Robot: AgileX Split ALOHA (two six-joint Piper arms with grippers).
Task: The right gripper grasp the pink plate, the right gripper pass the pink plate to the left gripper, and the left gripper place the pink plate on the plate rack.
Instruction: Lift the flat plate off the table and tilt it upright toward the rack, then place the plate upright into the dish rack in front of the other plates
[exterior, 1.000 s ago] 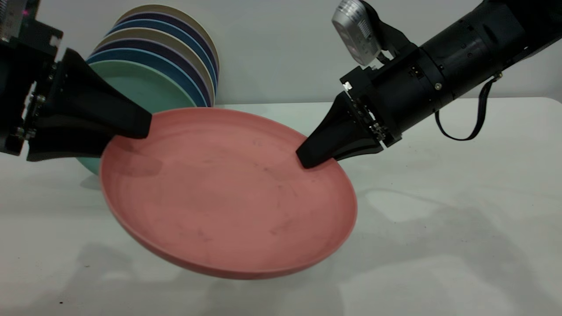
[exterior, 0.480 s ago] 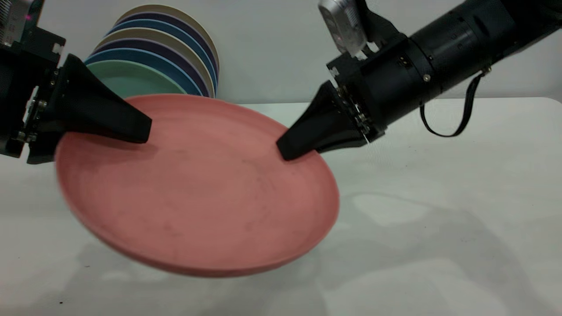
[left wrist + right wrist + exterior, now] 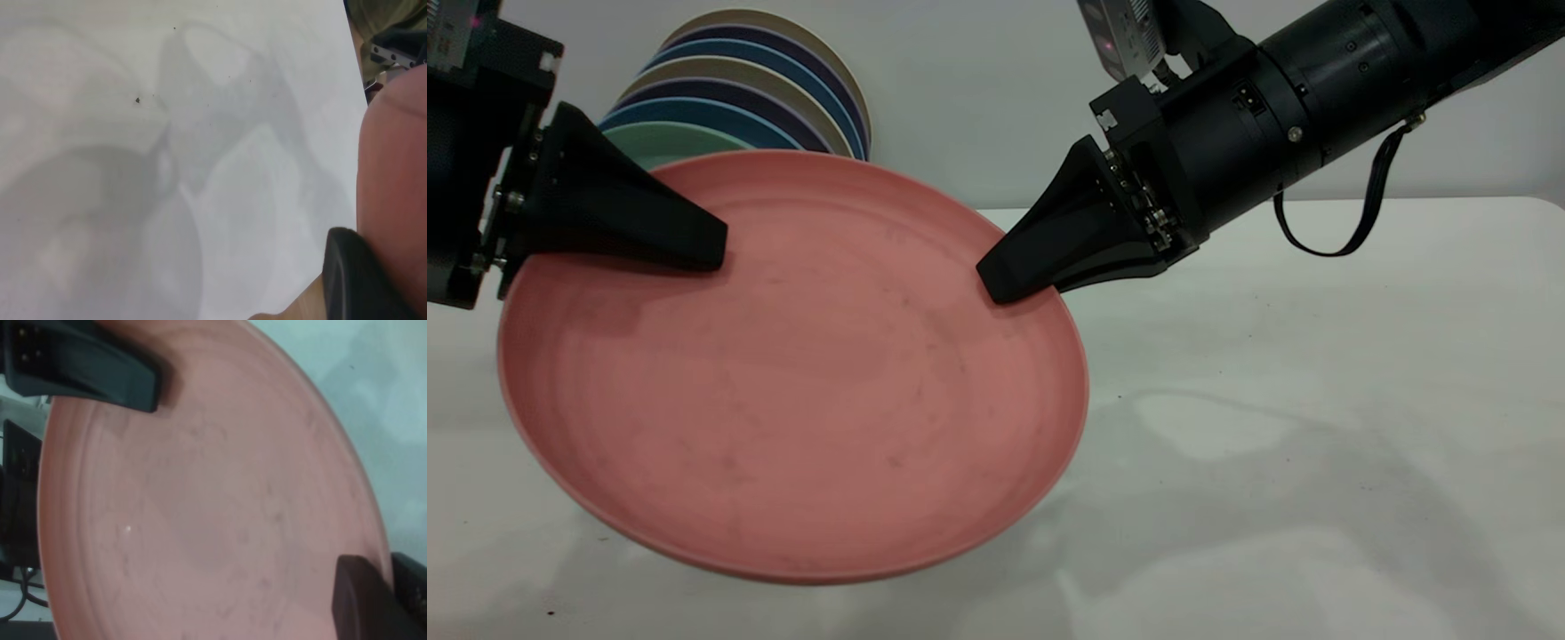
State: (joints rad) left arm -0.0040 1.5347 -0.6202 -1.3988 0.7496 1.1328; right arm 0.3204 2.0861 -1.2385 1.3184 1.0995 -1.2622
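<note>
White bench (image 3: 1316, 356), stacked plates (image 3: 783, 98) behind. Pink plate (image 3: 800, 373): airborne, tilted. Right gripper (image 3: 1005, 284) clenched on its right rim; left gripper (image 3: 703, 253) clamped on the opposite rim.

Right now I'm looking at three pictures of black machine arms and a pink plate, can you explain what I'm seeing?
These are two robot arms at a white table. One picture faces them from outside; the other two come from cameras on each arm's wrist. The right gripper is clamped on the far rim of the pink plate, lifted and tilted above the table. The left gripper reaches over the opposite rim; it has clamped on it too. Behind stand more plates on edge, in a row.
</note>
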